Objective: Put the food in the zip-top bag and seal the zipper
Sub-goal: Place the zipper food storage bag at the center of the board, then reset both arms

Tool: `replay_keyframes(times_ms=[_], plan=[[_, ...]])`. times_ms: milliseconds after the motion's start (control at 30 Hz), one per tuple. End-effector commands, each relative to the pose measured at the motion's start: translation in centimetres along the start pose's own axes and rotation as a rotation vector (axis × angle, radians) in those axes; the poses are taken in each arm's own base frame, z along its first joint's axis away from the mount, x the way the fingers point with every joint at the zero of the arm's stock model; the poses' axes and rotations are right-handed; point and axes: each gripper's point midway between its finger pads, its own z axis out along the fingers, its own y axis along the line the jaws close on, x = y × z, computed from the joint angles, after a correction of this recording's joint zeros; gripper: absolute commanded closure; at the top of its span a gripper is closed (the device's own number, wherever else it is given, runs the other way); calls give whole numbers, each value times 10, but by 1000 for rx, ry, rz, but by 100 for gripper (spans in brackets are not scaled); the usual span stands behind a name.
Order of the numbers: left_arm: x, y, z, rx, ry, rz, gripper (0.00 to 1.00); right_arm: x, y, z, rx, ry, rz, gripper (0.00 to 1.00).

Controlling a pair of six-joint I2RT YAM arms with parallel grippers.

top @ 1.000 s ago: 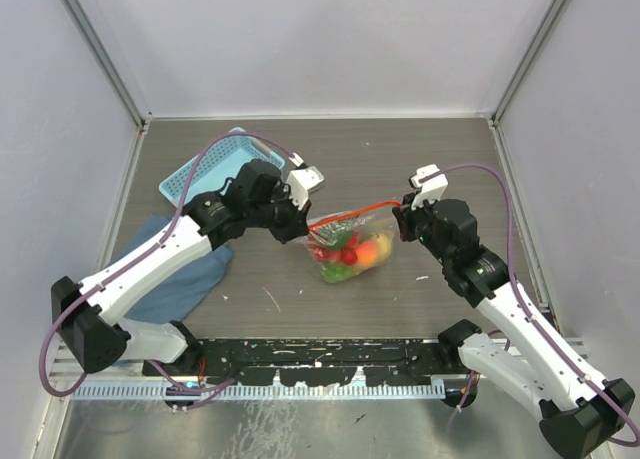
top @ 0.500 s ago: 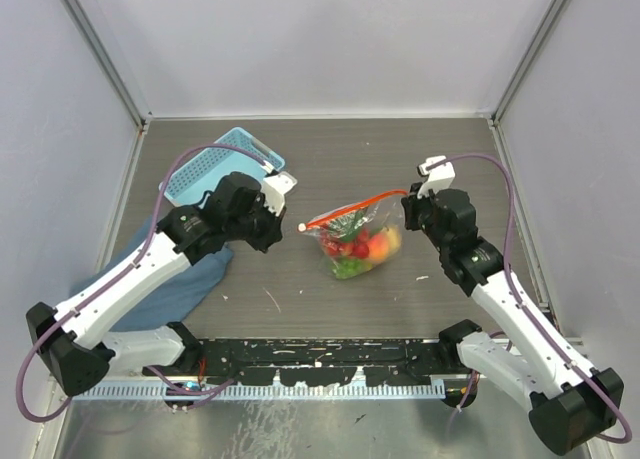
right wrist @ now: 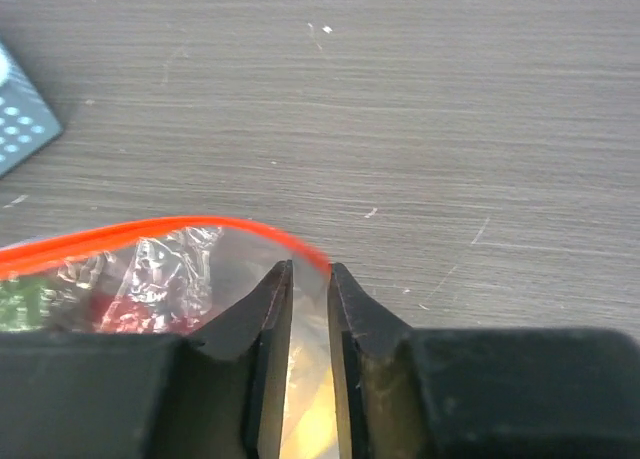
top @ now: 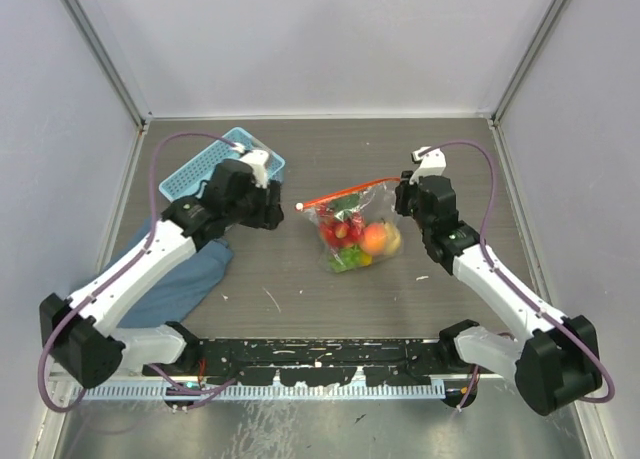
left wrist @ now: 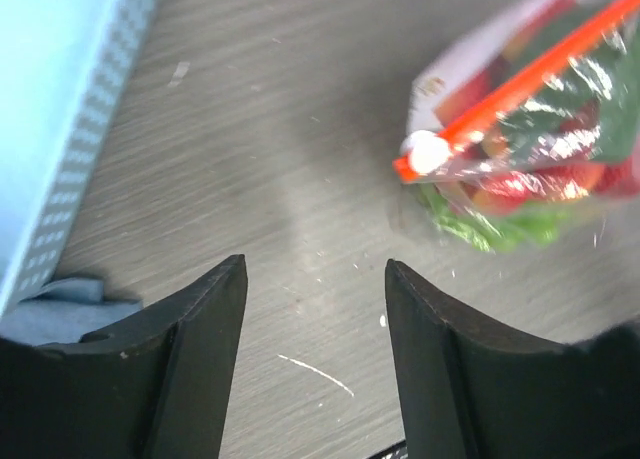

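Currently I am seeing the left tool (left wrist: pixel 315 279) standing well open over the desk (top: pixel 330 149), gripping nothing. The right tool (right wrist: pixel 310 279) is showing only a narrow gap, with a corner of the zip-top bag (top: pixel 350 234) between its fingers; I cannot tell whether it is pinching. The bag is upright between the arms, food (top: pixel 375 239) inside, zipper (top: pixel 350 193) running along its top edge.
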Motion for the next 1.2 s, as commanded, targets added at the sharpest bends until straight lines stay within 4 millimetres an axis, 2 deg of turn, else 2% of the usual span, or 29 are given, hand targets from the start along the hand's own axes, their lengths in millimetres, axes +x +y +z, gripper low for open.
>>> replay_keyframes(times_ms=[0, 100, 200, 367, 433, 667, 833, 900, 1167], plan=[[-29, 36, -20, -33, -166, -224, 39, -8, -12, 16, 63, -60, 73, 67], [-22, 54, -31, -57, -183, -293, 33, -4, -12, 19, 63, -47, 91, 54], [-20, 70, -52, -98, -235, -340, 24, -4, -16, 11, 80, -50, 104, 39], [-15, 93, -101, -212, -347, -370, 5, -8, -33, -20, 139, -79, 118, 18], [-13, 98, -123, -250, -391, -368, 0, -15, -40, -40, 159, -118, 128, 1], [-12, 102, -203, -290, -635, -285, 2, -38, -72, -114, 283, -231, 257, 0], [-4, 109, -242, -335, -789, -225, 2, -41, -89, -151, 345, -290, 353, 0], [1, 112, -248, -349, -841, -232, 2, -39, -92, -158, 346, -333, 386, 0], [22, 122, -241, -371, -897, -283, 2, -32, -90, -165, 286, -420, 463, 0]])
